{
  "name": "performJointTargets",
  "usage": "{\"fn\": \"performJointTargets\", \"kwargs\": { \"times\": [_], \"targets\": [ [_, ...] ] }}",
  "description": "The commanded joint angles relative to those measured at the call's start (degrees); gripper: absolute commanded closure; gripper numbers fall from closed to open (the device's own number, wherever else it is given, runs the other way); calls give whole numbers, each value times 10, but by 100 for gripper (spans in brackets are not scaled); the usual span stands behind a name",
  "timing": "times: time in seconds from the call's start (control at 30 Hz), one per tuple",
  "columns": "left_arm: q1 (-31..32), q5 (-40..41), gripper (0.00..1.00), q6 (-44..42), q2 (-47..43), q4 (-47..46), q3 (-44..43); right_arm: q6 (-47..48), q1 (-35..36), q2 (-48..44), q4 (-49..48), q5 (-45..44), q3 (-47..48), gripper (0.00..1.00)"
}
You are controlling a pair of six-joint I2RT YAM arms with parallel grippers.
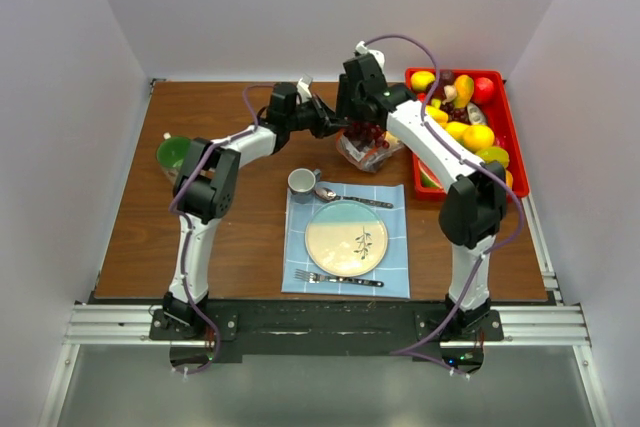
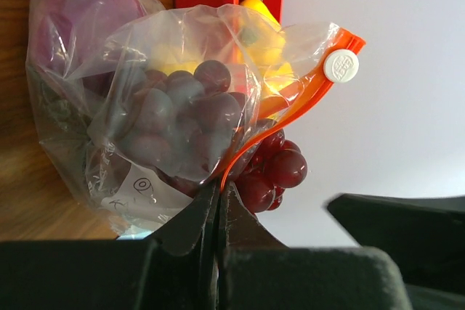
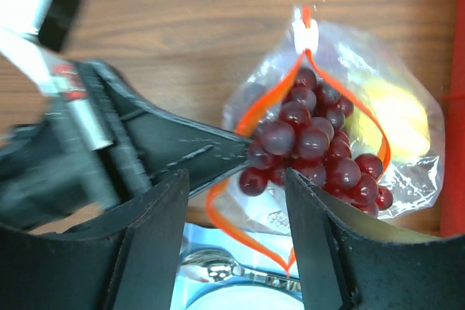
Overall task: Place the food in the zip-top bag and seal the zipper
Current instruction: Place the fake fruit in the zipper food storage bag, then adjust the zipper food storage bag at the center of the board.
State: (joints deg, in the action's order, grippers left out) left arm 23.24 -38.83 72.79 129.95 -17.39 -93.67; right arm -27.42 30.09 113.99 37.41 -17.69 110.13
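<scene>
Left gripper (image 2: 218,195): jaws together, clamped on the zipper (image 2: 298,107) at the left edge of the bag's mouth. The zip-top bag (image 1: 368,150) sits on the desk (image 1: 130,237) just beside the red tray (image 1: 452,72), its mouth open.

Right gripper (image 3: 234,179): jaws apart, nothing between them, directly above the bag's mouth.

A bunch of purple grapes (image 3: 312,143) lies in the mouth between the two runs of the zipper, partly outside the plastic. A yellow piece (image 3: 396,117) lies inside the bag, beside the grapes.
</scene>
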Motion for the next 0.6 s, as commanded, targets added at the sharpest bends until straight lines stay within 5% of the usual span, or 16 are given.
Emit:
{"fn": "performJointTargets", "kwargs": {
  "times": [0.0, 0.13, 0.3, 0.57],
  "targets": [
    [5, -7, 100, -20, -42, 9, 1, 25, 3, -77, -36, 2, -21, 39],
    [5, 2, 100, -34, -48, 33, -6, 32, -4, -119, -43, -47, -75, 41],
    [4, 5, 100, -38, -46, 45, -13, 15, -50, -163, -87, -17, -166, 70],
    [2, 6, 100, -39, -42, 55, -20, 34, -113, -148, -160, 67, -241, 77]
  ]
}}
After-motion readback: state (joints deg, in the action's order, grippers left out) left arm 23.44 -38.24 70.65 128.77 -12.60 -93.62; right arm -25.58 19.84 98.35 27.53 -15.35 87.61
